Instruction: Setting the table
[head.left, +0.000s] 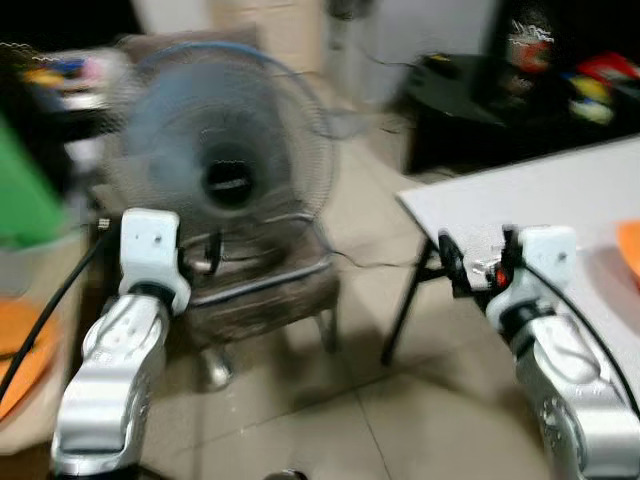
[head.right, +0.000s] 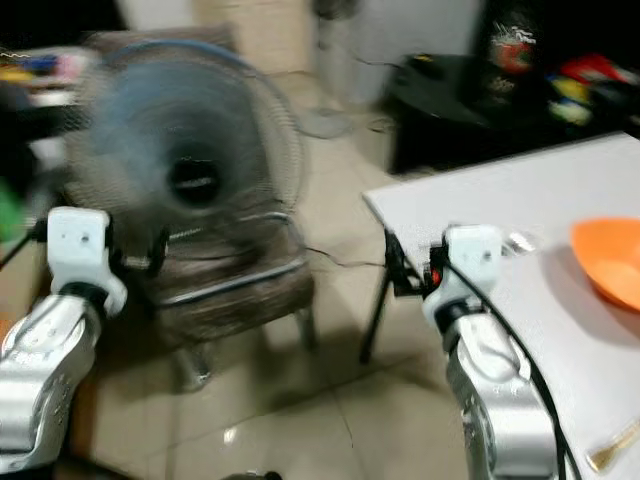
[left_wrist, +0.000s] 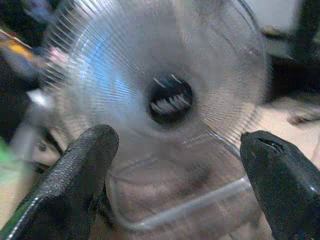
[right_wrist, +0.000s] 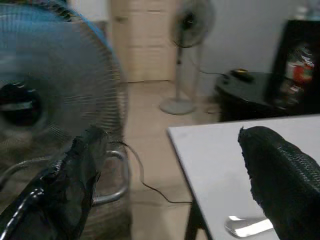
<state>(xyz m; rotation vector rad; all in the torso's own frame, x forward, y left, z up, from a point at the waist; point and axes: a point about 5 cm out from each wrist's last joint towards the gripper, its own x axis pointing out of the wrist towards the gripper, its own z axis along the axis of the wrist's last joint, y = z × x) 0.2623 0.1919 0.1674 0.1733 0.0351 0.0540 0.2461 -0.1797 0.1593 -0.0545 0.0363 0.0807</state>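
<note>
Orange shallow bowl (head.right: 610, 262) sits on the white folding counter (head.right: 520, 200) near a silver spoon (right_wrist: 247, 226) — placed for a setting. Both the left claw (left_wrist: 175, 165) and right claw (right_wrist: 175, 170) hang apart, empty, the left facing a round grey fan (head.left: 225, 165) — likely mid-turn.

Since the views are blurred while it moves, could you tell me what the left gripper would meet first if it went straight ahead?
Most likely the fan: the open left gripper points at its grille, though depth is unclear.
</note>
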